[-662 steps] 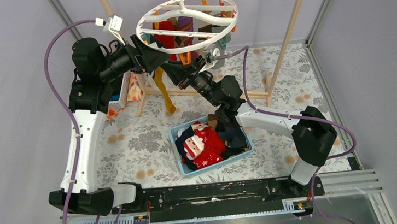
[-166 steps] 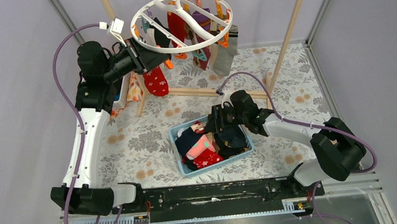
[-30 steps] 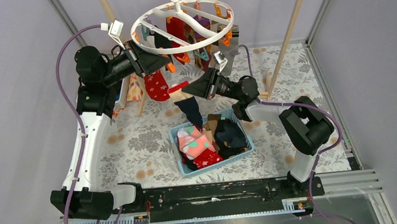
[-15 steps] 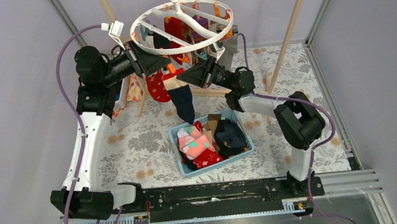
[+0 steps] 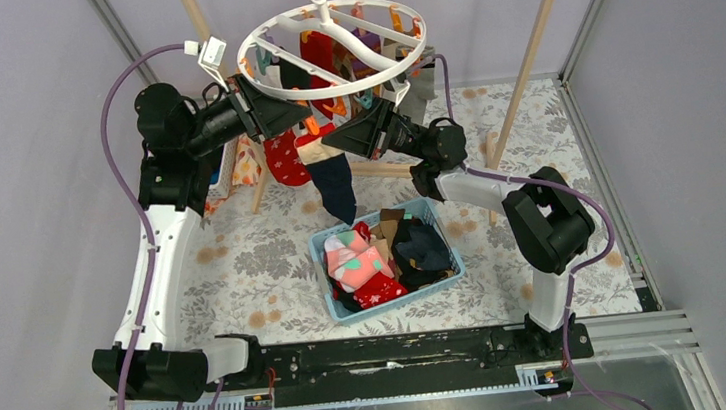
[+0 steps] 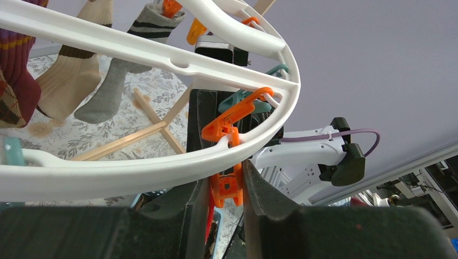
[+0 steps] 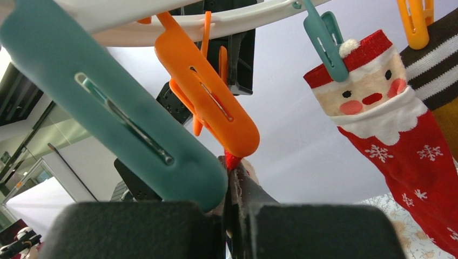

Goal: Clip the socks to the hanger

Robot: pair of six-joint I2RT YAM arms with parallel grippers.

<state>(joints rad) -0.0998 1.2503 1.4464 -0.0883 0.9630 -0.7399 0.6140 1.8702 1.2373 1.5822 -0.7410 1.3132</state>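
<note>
1. Top view, upper centre: holds a navy sock [image 5: 335, 183] by its red cuff in the pinched-shut right jaws, just under the near rim of the hanger [image 5: 422, 37] and above the basket [image 5: 447, 243]. Could drop back in if released early.
2. Left wrist view, lower centre: squeezes an orange clip [image 6: 227, 186] between the left jaws. Could slip off the plastic and snap shut before the cuff enters.
3. Right wrist view, centre: shows only 1 red sliver of cuff above the closed right jaws. Might catch too little fabric.
</note>
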